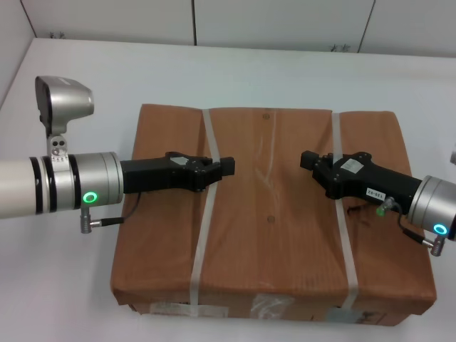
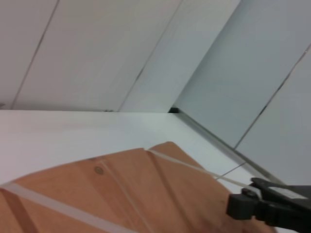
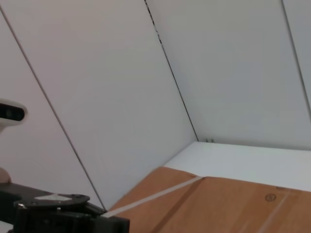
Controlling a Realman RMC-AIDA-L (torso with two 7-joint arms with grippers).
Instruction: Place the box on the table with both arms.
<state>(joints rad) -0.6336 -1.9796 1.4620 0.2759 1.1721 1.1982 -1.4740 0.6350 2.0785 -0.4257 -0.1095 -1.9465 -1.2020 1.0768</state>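
Box [image 1: 274, 214] lies flat on the table [image 1: 235, 68], w/ both grippers over its top face. Left gripper [image 1: 226, 167] reaches in from the table's left side, black fingers pointing toward the box centre, tips just past the left strap [image 1: 206, 214]; the fingers are closed, can't tell whether they touch the cardboard. Right gripper [image 1: 308, 161] comes in from the right side, pointing back at the left one, tips just inside the right strap [image 1: 342, 214]; same there, fingers closed. The two tips face each other across the middle of the lid, well apart, w/ the centre tape seam between them. Each has hold of one of the box's straps. Box sits nearer the table's front edge than its back edge, long sides running left-right, w/ bare white top showing beyond it toward the back edge and to the left. Labels and clear tape show on the front side face [image 1: 263, 306]. In the left wrist view the right gripper [image 2: 243, 206] shows over the box [image 2: 121, 194].
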